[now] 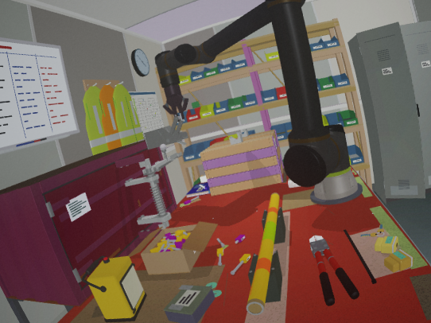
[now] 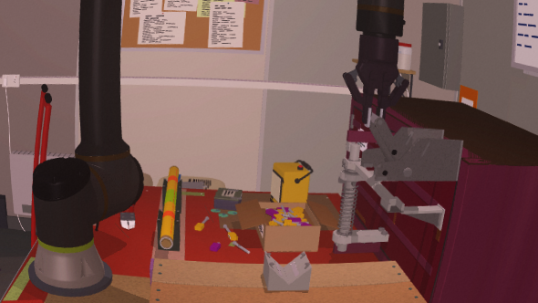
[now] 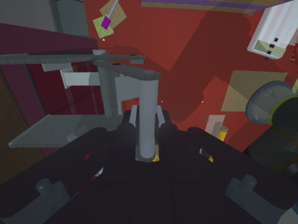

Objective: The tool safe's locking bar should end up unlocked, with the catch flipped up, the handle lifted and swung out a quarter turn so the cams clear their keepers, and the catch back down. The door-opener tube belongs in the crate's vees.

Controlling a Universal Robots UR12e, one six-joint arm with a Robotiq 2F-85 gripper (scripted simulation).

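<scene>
The tool safe's [image 1: 59, 211] locking bar [image 1: 156, 187] runs upright on the maroon door, with a spring section low down. Its grey handle [image 3: 146, 122] is lifted and swung out from the door, and my gripper [image 2: 375, 114] is clamped on the handle's end from above. The flat grey catch plates [image 2: 412, 155] stand beside the handle at the top of the bar. The yellow, green and orange door-opener tube [image 1: 263, 254] lies in two dark stands on the red bench. The slatted crate [image 1: 242, 161] sits further back, with a grey vee block [image 2: 286, 271] on it.
Behind the bench stand shelves of coloured bins [image 1: 278, 95] and a grey locker [image 1: 391, 107]. An open cardboard box [image 1: 175, 248], a yellow box [image 1: 115, 288], bolt cutters [image 1: 330, 266] and small tools lie on the bench. The arm's base [image 1: 332, 179] stands to the right.
</scene>
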